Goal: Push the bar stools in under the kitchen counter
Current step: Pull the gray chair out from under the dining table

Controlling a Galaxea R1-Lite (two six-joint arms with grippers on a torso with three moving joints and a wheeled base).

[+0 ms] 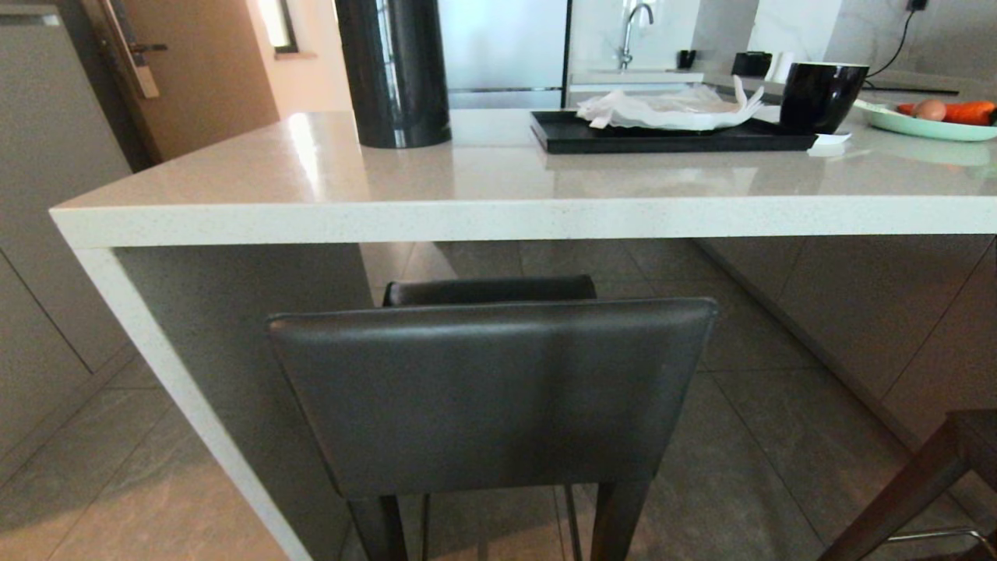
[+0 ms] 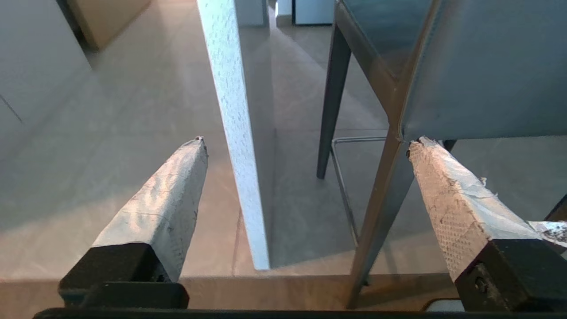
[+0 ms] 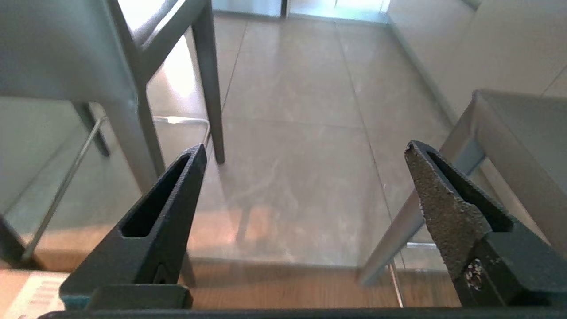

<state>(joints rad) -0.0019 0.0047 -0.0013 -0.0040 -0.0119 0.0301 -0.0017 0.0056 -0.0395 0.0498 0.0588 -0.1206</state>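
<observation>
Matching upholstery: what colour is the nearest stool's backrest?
Dark grey backrest, clearest in the head view.

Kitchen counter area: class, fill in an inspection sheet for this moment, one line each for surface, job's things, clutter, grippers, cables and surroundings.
Surface: kitchen counter, glossy pale speckled slab.
Job's things: near bar stool directly before the counter, backrest towards the camera; second stool at the lower right, only partly in view.
Clutter: black cylinder, black tray with white paper, black cup, green plate with carrot.
Grippers: left gripper open, holding nothing; right gripper open, holding nothing.
Cables: black cable on the far wall.
Surroundings: tiled floor, tap, door.
</observation>
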